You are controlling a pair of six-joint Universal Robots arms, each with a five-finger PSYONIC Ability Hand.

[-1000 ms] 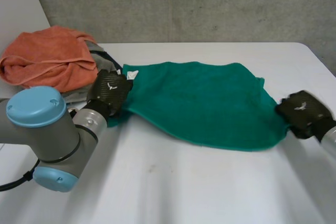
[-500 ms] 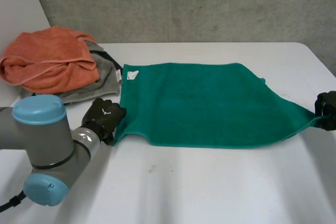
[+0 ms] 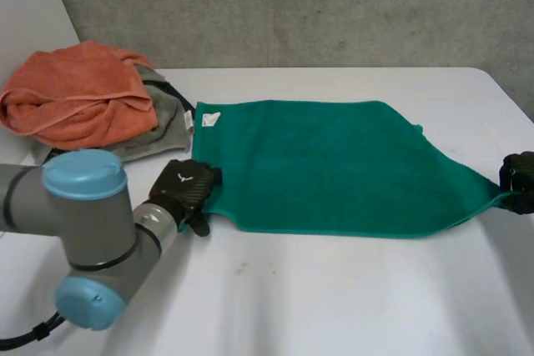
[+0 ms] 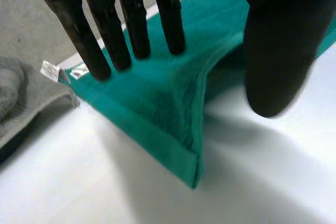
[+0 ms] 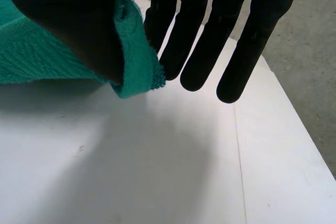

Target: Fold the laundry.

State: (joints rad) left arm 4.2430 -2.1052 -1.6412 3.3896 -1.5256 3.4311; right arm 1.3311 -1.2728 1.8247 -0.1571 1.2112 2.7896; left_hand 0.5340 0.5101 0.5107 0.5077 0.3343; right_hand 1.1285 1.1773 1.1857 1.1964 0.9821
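Note:
A green towel (image 3: 334,172) lies spread flat across the middle of the white table (image 3: 334,298), with a white tag (image 3: 210,119) at its far left corner. My left hand (image 3: 188,191) is at the towel's near left corner. In the left wrist view its fingers (image 4: 134,30) are straight over the towel (image 4: 157,103) and the thumb (image 4: 278,51) stands apart, so this hand is open and the corner lies loose on the table. My right hand (image 3: 521,179) holds the near right corner, which is drawn out to a point. In the right wrist view the thumb (image 5: 68,19) pinches that towel (image 5: 31,61) corner against the fingers.
A crumpled orange towel (image 3: 79,93) lies on a grey cloth (image 3: 163,127) at the table's far left, just beyond my left hand. The table's right edge (image 5: 294,108) runs close to my right hand. Bare tabletop lies in front of the green towel.
The left hand came down at the near left corner and spread its fingers, letting go. The right hand pulled rightward, and the towel was drawn out further.

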